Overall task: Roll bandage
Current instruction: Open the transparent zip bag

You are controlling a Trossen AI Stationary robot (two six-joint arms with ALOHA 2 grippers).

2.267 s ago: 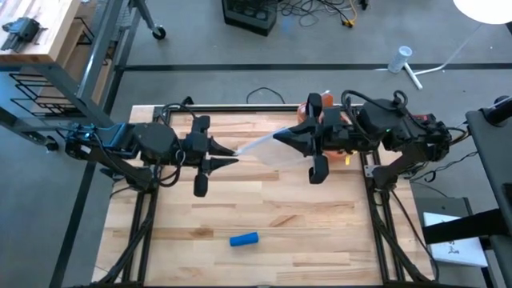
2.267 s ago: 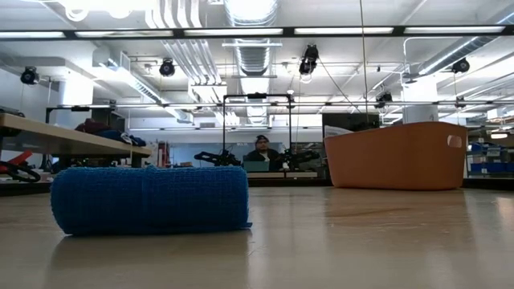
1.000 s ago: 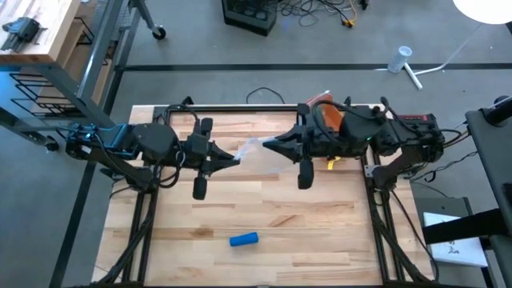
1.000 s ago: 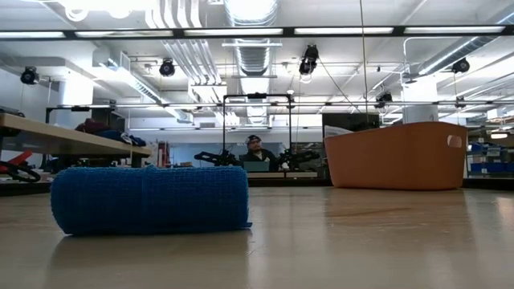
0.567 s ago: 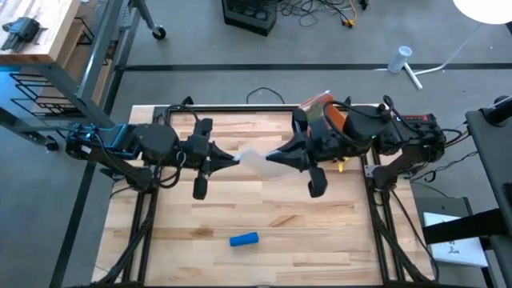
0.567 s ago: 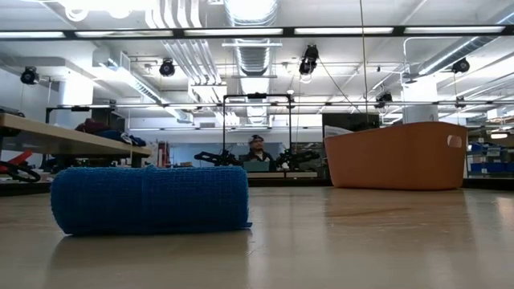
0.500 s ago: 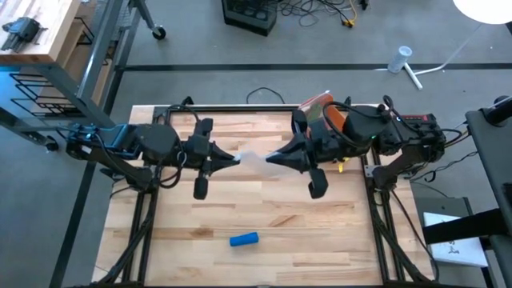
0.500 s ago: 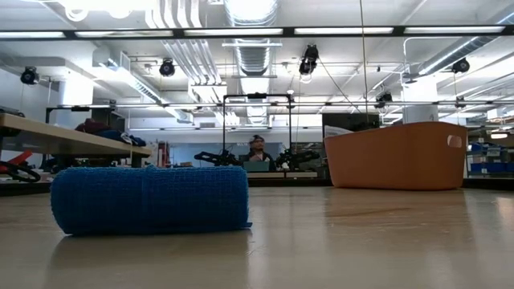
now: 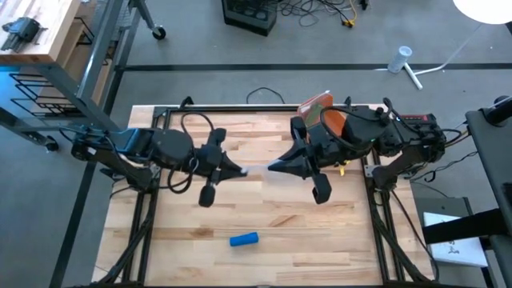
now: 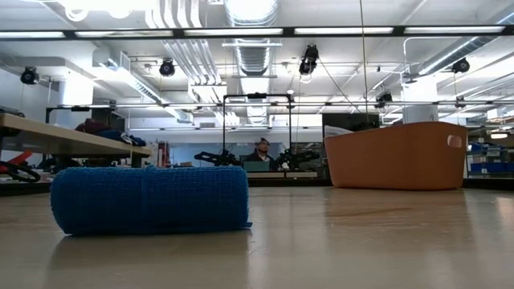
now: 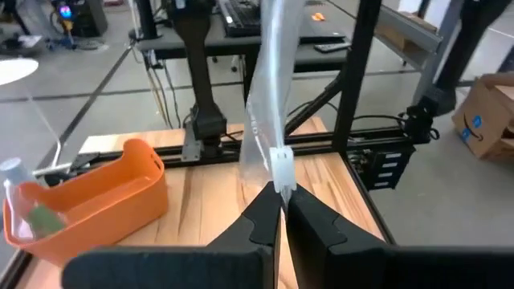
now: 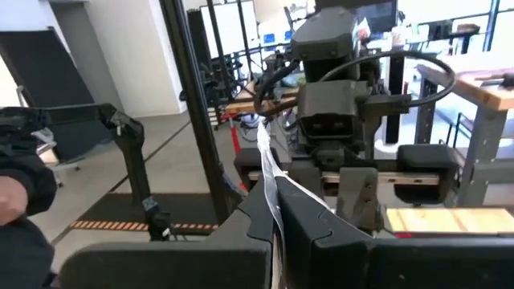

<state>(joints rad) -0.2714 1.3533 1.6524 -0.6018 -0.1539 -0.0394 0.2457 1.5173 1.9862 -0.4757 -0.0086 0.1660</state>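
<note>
Left gripper (image 9: 240, 171): I see its fingers pinched tight on one end of the clear bag (image 9: 258, 170), above mid-table.
Right gripper (image 9: 270, 168): clamped on the bag's other end, tips facing my left one, close together.
Blue bandage roll (image 9: 245, 239): lying on the wooden table (image 9: 280, 232) near the front edge, well apart from both grippers.
Orange bin (image 11: 88, 197): at the table's back right corner.

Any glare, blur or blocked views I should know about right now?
High view: even light, but the clear strip between the grippers is pale and hard to make out against the wood. Low view: the blue bandage roll looms large; ceiling lights bright; neither arm shows. Left wrist view: the strip shows clearly. Right wrist view: bright windows behind the left arm.
</note>
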